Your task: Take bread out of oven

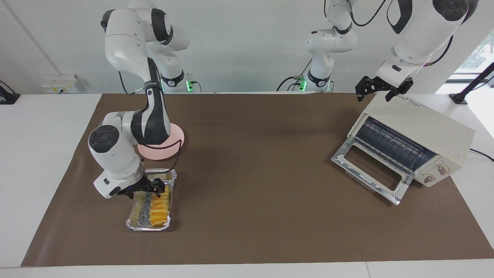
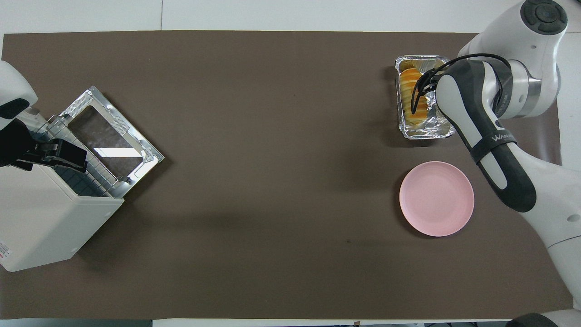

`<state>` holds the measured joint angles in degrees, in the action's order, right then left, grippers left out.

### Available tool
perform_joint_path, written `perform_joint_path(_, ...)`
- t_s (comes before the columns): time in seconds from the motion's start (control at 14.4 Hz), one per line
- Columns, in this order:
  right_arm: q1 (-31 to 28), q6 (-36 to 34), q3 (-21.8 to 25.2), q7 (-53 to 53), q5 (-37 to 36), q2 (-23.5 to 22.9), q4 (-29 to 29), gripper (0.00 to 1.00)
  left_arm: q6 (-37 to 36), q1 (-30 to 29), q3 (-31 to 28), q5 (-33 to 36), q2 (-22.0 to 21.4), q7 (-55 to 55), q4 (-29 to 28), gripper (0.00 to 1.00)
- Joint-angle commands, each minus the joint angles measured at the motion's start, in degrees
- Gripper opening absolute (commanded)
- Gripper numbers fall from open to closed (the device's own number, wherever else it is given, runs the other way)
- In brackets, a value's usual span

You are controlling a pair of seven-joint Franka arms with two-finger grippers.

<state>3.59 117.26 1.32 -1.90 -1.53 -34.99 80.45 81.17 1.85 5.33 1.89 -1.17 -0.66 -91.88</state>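
Over foil tray (image 1: 133, 222), right end effector (image 1: 148, 188), partly hidden overhead

I see the small golden-yellow loaf of bread (image 1: 159, 210), ridged into slice-like segments, lying flat and lengthwise in a crinkled silver foil tray (image 1: 133, 222) at the right arm's end of the table, its long axis running away from the robots; its nearer end is partly covered from my view. Well apart from it, at the left arm's end of the table, I see the cream-white boxy toaster oven (image 1: 424, 129), turned at an angle to the table edge. Its glass-windowed door hangs open and dropped flat, the dark wire rack inside is bare, and two round knobs sit beside the opening.
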Motion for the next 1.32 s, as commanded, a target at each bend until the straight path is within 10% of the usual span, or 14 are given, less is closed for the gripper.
perform_joint_path(0.0,0.63,2.44,-0.09,-2.76,-1.81,-1.12,0.41,1.0,0.04,-0.62,0.12,-0.84,-1.64,0.57,-1.55,1.0)
perform_joint_path(0.9,0.98,9.47,-0.26,-4.17,-1.82,-1.74,4.54,1.0,0.04,-0.62,0.12,-0.84,-1.64,0.57,-1.63,1.0)
perform_joint_path(1.04,0.89,11.93,-0.27,-4.08,-1.64,-1.66,5.77,0.71,0.04,-0.62,0.12,-0.84,-1.64,0.57,-1.55,1.0)
perform_joint_path(1.18,0.89,11.51,-0.35,-4.08,-1.63,-1.48,5.6,0.0,0.04,-0.62,0.12,-0.84,-1.64,0.57,-1.55,1.0)
perform_joint_path(1.25,0.98,10.98,-0.27,-4.17,-1.55,-1.22,5.51,0.0,0.04,-0.62,0.12,-0.84,-1.64,0.57,-1.55,1.0)
